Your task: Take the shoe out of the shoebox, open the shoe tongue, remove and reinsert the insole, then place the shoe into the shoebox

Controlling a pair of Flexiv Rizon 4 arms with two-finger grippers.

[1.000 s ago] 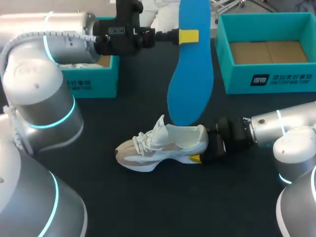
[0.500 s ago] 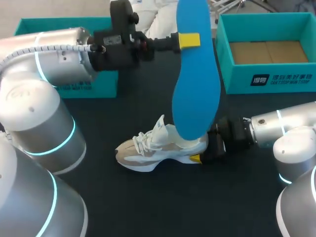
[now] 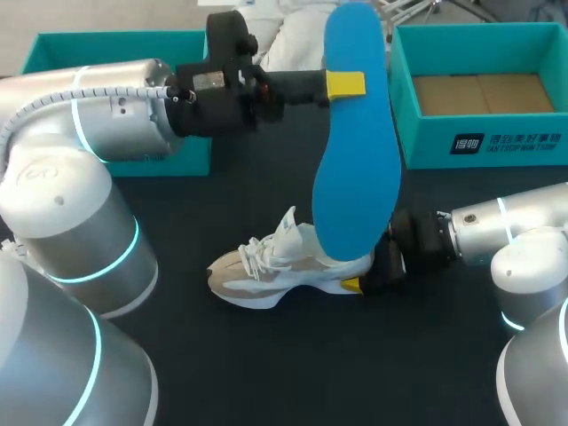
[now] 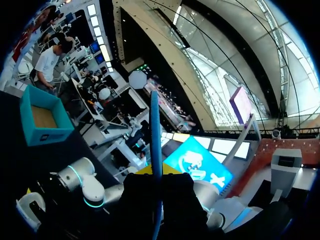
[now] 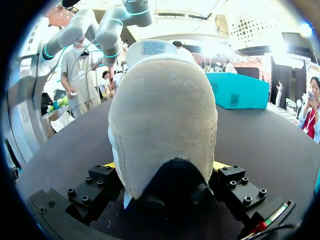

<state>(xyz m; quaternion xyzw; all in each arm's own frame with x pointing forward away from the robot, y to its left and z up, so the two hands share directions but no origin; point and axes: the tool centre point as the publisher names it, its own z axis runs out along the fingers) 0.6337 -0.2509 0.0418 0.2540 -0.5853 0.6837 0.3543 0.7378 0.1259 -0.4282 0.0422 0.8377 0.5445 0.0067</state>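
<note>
The left gripper (image 3: 344,85) is closed on the blue insole (image 3: 355,177) near its upper end, so the insole hangs upright — long axis vertical — its lower end at the mouth of the shoe (image 3: 284,262), straight below the grip. The right gripper (image 3: 371,272) clamps the shoe's heel from both sides on the table (image 3: 266,355), toe toward my left; reinserting likely means lowering and tilting the insole toeward.

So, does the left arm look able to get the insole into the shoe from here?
Probably yes. The left gripper holds the insole upright, its lower end right at the opening of the shoe; the tongue stands clear, and the right gripper clamps only the heel from behind.
</note>
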